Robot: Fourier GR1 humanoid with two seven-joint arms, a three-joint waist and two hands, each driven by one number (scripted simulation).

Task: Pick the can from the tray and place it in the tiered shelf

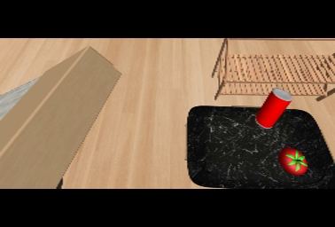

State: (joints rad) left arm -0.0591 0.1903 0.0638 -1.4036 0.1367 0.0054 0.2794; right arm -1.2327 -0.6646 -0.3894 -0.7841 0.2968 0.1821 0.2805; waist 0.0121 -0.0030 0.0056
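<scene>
Can — red with a pale top — is standing upright near the far edge of the black marbled tray, untouched, with a tomato lying well apart at the near right. Neither hand is showing, so I cannot tell their state. The pick is not yet begun, I'd say. Next, a hand needs to close round the can and carry it to the wooden tiered shelf just beyond the tray.
</scene>
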